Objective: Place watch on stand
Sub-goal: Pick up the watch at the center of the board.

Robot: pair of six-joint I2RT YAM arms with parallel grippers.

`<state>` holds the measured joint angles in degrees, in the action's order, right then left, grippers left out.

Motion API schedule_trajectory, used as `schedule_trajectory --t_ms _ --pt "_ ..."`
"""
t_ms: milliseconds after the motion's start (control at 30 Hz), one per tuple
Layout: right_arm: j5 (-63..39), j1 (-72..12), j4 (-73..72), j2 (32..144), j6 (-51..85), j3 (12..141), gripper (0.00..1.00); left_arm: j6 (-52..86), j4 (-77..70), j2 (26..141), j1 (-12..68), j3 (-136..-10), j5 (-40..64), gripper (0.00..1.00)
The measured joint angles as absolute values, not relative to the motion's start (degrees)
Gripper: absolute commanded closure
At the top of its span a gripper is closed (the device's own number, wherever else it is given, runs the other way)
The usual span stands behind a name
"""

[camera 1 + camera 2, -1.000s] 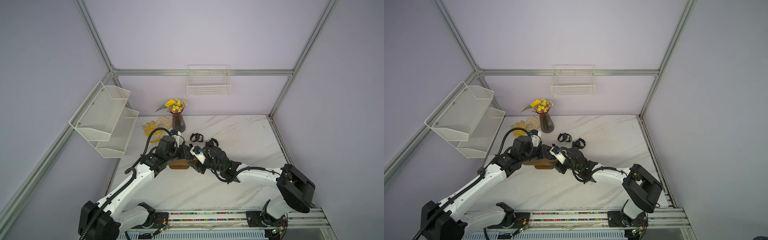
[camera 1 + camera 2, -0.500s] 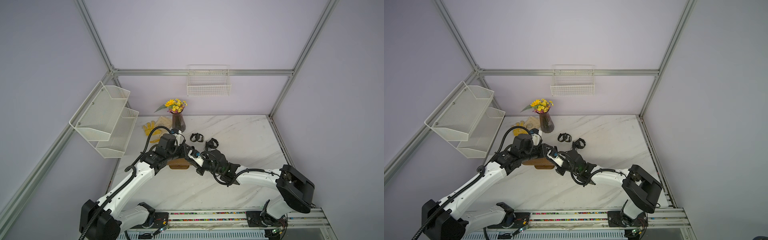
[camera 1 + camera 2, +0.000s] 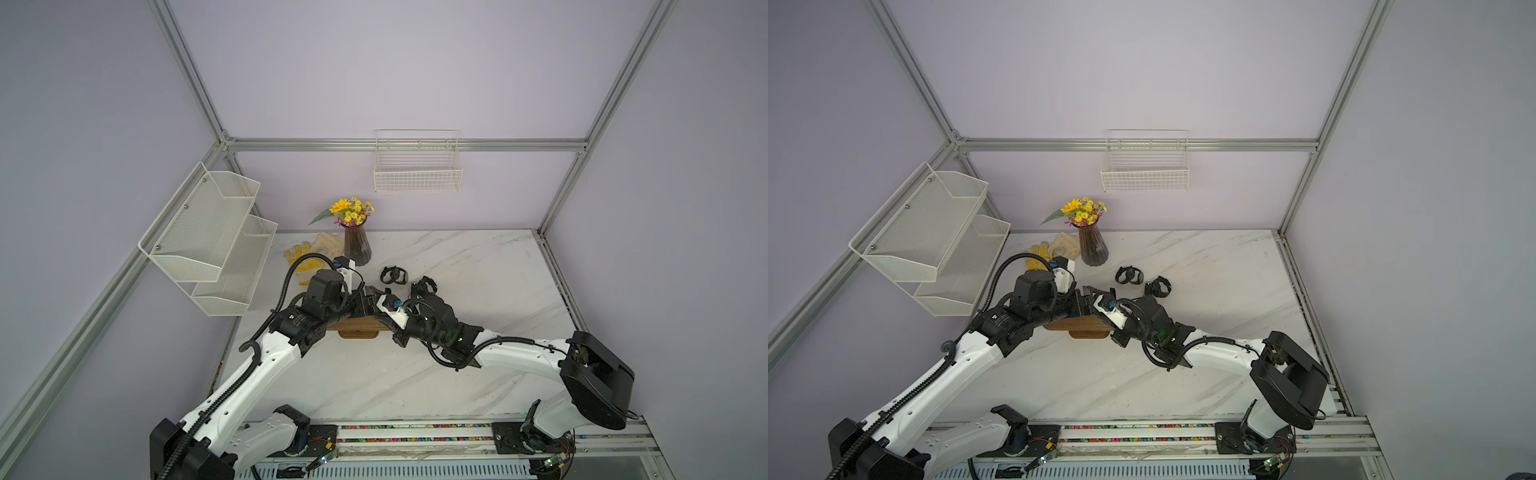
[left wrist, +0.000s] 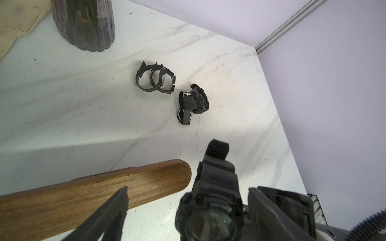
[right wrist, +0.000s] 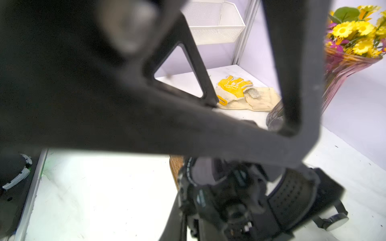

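Placement unfinished: chunky black plastic wristwatch (image 4: 211, 200) hangs just off the rounded end of the long brown wooden stand (image 4: 104, 187), seemingly pinched by the right gripper (image 3: 379, 302), left gripper (image 4: 188, 191) spread wide around it; strap not yet over the bar.

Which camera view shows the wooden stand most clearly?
The left wrist view: the stand shows its rounded end and wood grain close up. In both top views only a small strip of it shows. The right wrist view catches only a brown sliver.
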<state>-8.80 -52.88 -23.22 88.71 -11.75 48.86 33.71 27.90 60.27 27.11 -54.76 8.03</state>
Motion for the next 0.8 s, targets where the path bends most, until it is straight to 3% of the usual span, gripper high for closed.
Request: schedule_trajectory --t_ms 500,700,800 --pt "-12.08 -52.75 -21.06 88.86 -10.24 49.5 1.0 30.35 26.39 59.24 27.05 -52.9 14.83 0.2" --pt "-12.16 -52.49 -20.08 88.86 -9.65 49.5 1.0 30.26 26.63 59.99 26.94 -52.9 14.96 0.14" --pt "-12.69 -52.38 -19.86 88.86 -9.37 49.5 1.0 30.39 27.11 59.96 26.74 -52.9 14.55 0.17"
